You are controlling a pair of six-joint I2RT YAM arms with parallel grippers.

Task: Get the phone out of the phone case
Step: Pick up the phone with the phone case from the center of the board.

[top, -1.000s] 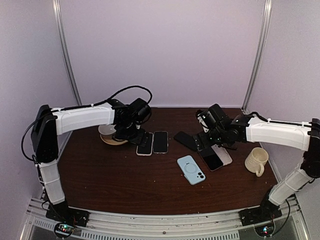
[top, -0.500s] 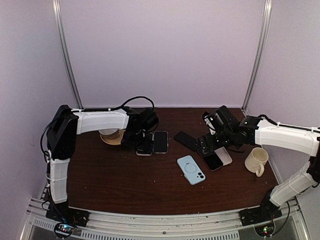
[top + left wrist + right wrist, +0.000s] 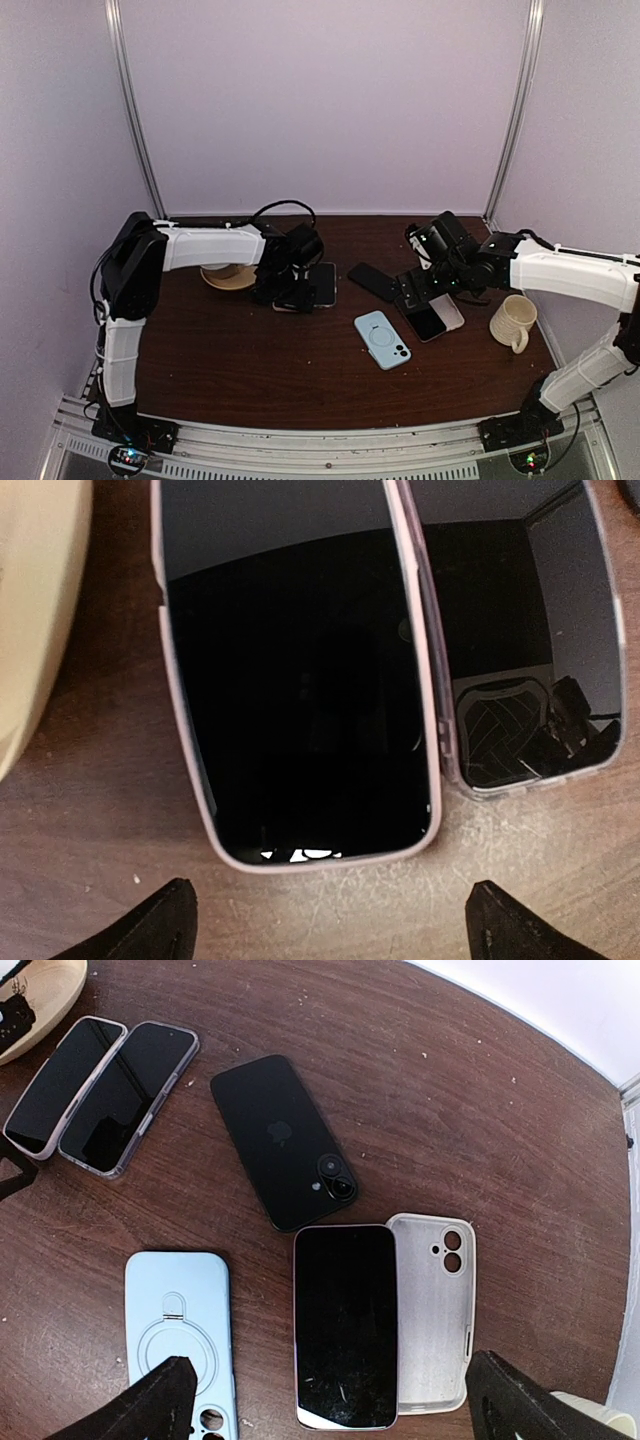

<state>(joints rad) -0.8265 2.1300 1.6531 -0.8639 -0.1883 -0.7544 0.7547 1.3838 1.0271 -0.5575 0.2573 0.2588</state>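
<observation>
A phone in a pink case (image 3: 300, 680) lies screen up on the brown table (image 3: 90, 780). Tight against its right side lies a second phone in a clear case (image 3: 520, 650). My left gripper (image 3: 325, 932) hovers open just short of the pink-cased phone's near end, its fingertips (image 3: 150, 930) spread wider than the phone. In the top view the left gripper (image 3: 290, 290) covers most of that phone, while the clear-cased one (image 3: 322, 283) shows beside it. My right gripper (image 3: 330, 1405) is open above a bare phone (image 3: 345, 1325) and an empty white case (image 3: 432, 1310).
A black phone (image 3: 285, 1140) lies face down mid-table. A light blue case (image 3: 382, 340) with a ring stand lies nearer the front. A beige bowl (image 3: 225, 275) sits left of the cased phones and a cream mug (image 3: 513, 322) at the right.
My left arm has swung right and lowered over the two cased phones. The right arm shifted slightly right early on, then held still. Both grippers stayed open.
</observation>
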